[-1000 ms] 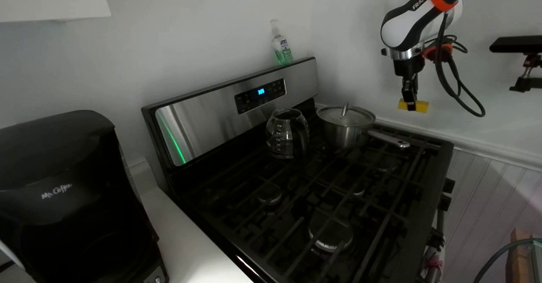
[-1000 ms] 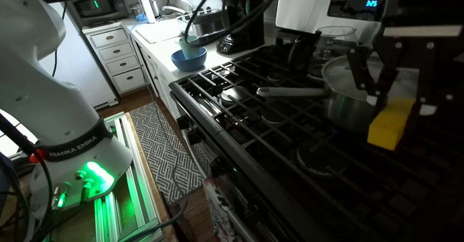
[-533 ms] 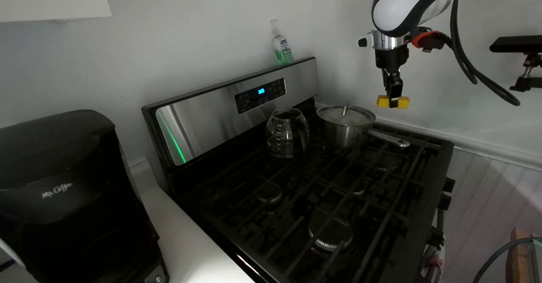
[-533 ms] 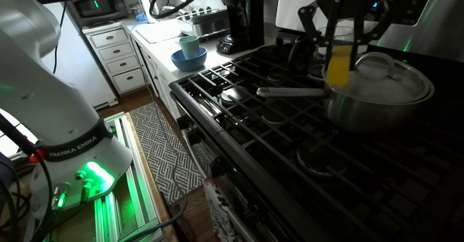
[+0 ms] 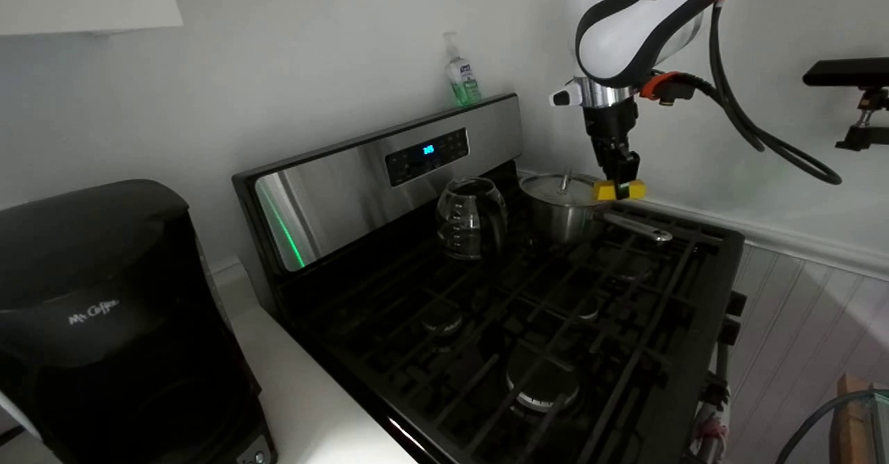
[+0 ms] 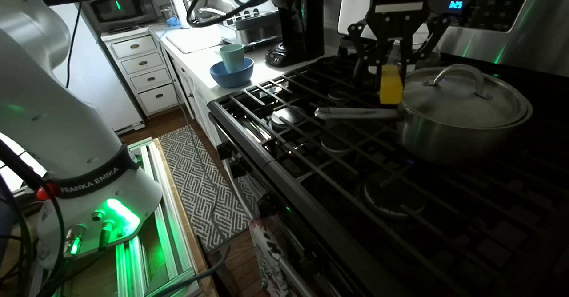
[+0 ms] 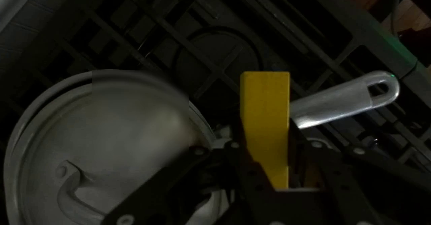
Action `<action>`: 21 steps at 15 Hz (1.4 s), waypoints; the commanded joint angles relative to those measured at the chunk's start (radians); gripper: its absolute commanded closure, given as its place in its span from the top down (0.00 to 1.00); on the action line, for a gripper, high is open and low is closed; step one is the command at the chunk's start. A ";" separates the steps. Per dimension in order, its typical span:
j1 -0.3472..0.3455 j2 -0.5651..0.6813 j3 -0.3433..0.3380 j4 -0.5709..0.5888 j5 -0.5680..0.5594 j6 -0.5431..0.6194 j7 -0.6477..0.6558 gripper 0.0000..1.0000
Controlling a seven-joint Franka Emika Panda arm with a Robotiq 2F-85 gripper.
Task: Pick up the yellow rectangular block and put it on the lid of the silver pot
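The yellow rectangular block (image 5: 605, 190) is held in the air between my gripper's fingers; it also shows in an exterior view (image 6: 391, 88) and in the wrist view (image 7: 266, 114). My gripper (image 5: 623, 185) points down and is shut on the block (image 6: 391, 77). The silver pot (image 5: 566, 222) stands on the stove, also in an exterior view (image 6: 444, 143). Its lid (image 6: 475, 99) is on it, with an arched metal grip. In the wrist view the lid (image 7: 114, 127) lies left of the block, and the block overlaps the pot's long handle (image 7: 336, 100). The block is beside the lid's edge, not over its middle.
A glass carafe (image 5: 458, 224) stands next to the pot. The stove's back panel (image 5: 347, 193) rises behind, with a soap bottle (image 5: 464, 82) on top. A black coffee maker (image 5: 104, 311) stands on the counter. A blue bowl (image 6: 231, 78) holds a green cup (image 6: 232, 57).
The gripper has carried the block leftward in both exterior views, to beside the lid at the handle. Lately it has come lower. The pot has not moved.
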 commanded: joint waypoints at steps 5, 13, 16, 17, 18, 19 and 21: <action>0.000 0.077 0.011 0.075 0.029 0.021 -0.002 0.08; -0.001 0.131 0.026 0.141 0.046 0.055 0.016 0.08; -0.002 0.142 0.028 0.150 0.044 0.052 0.022 0.62; -0.003 0.140 0.027 0.150 0.043 0.048 0.023 0.70; -0.005 0.128 0.026 0.143 0.043 0.044 0.024 0.77; -0.006 0.115 0.025 0.132 0.042 0.044 0.021 0.84; -0.012 0.064 0.022 0.089 0.050 0.033 0.011 0.97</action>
